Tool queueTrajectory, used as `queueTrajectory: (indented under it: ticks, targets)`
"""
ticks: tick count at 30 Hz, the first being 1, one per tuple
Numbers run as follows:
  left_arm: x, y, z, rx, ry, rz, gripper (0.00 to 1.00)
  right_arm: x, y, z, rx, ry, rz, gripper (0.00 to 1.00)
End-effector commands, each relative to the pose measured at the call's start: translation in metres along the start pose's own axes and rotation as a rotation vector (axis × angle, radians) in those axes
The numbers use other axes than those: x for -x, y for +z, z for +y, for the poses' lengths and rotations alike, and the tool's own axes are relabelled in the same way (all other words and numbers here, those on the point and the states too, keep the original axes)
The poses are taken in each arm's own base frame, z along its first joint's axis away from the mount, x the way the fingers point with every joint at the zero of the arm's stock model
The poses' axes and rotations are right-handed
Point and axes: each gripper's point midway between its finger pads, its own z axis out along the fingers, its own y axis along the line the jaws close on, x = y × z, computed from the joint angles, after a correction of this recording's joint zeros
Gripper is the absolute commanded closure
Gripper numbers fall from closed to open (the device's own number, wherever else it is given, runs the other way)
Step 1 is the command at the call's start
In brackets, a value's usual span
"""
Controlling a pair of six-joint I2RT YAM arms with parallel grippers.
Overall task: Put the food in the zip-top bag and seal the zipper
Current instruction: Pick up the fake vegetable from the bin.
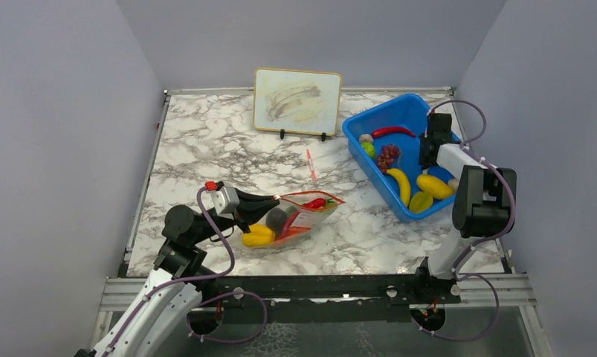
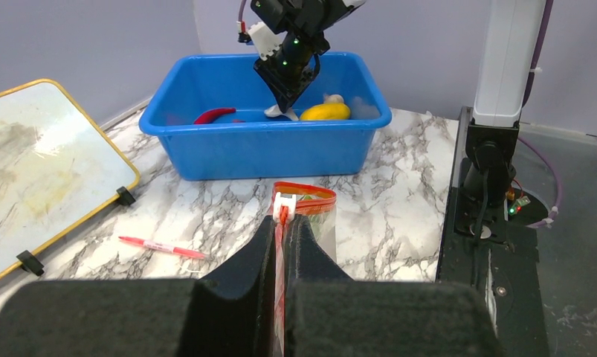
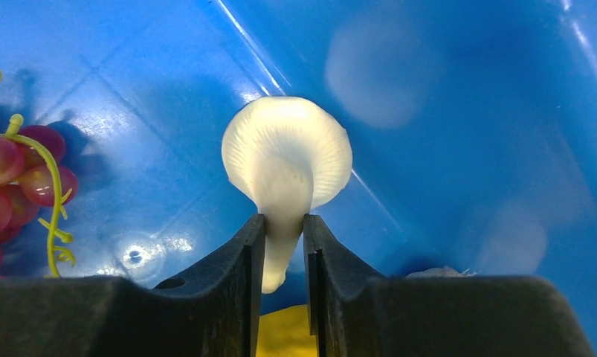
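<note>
Right gripper (image 3: 284,232) is down inside the blue bin (image 2: 265,152), jaws pinched on the stem of the white mushroom (image 3: 288,149), cap pointing away from the wrist; it looks gripped but not yet lifted clear of the bin floor. Left gripper (image 2: 282,232) is closed on the mouth edge of the zip-top bag (image 1: 304,217), holding it up near the middle front of the table (image 1: 206,141), well apart from the bin. The zipper (image 2: 304,191) arcs open beyond the fingers, so the mouth is unsealed. Partly loaded: a yellow pepper (image 1: 258,236), a dark round piece (image 1: 278,218) and something red near the mouth sit inside the bag. In the bin, not yet bagged: banana (image 1: 401,184), red chili (image 1: 392,132), grapes (image 1: 388,157), another yellow piece and a couple of green ones. Estimate: under halfway. To do: carry the mushroom over, drop it in, repeat for the other pieces, then run the zipper shut.
</note>
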Motion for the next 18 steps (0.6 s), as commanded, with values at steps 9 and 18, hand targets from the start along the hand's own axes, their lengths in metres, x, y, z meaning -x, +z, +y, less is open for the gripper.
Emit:
queueTrajectory:
  ticks: [9, 18]
  targets:
    - [0.014, 0.000, 0.000, 0.000, 0.045, -0.043, 1.00, 0.045, -0.050, 0.009, 0.140, 0.015, -0.158, 0.82]
    - [0.012, 0.001, 0.002, 0.007, 0.043, -0.034, 1.00, 0.076, -0.127, 0.031, 0.297, -0.035, -0.331, 0.82]
